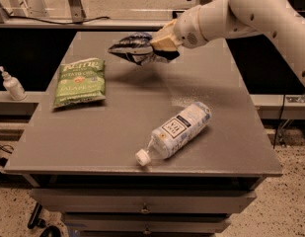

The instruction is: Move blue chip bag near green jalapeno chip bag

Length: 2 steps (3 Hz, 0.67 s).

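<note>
My gripper (159, 46) is shut on the blue chip bag (131, 48), a crinkled dark navy foil bag, and holds it in the air above the back middle of the grey table (117, 127). The green jalapeno chip bag (80, 82), flat with white "Kettle" lettering, lies on the table's left side, to the lower left of the held bag and apart from it. My white arm reaches in from the upper right.
A clear plastic bottle (175, 132) with a white label and white cap lies on its side near the table's front middle. A small white pump bottle (12, 84) stands on a ledge left of the table. Drawers sit below the front edge.
</note>
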### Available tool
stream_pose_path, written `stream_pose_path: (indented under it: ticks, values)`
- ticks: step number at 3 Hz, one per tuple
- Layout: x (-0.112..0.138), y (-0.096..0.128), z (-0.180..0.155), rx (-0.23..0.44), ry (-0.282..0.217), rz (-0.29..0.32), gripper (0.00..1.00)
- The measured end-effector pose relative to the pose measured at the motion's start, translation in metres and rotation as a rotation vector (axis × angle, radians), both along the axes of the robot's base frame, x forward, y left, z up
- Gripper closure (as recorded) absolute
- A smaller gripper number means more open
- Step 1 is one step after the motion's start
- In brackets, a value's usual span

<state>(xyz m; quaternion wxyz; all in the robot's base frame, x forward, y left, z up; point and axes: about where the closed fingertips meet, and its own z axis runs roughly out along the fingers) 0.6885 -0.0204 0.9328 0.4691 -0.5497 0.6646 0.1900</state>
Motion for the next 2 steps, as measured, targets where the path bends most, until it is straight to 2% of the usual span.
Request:
stream_pose_path:
  ticks: [2]
  values:
    - [-0.042,0.067,-0.021,0.034,0.028,0.131,1.0]
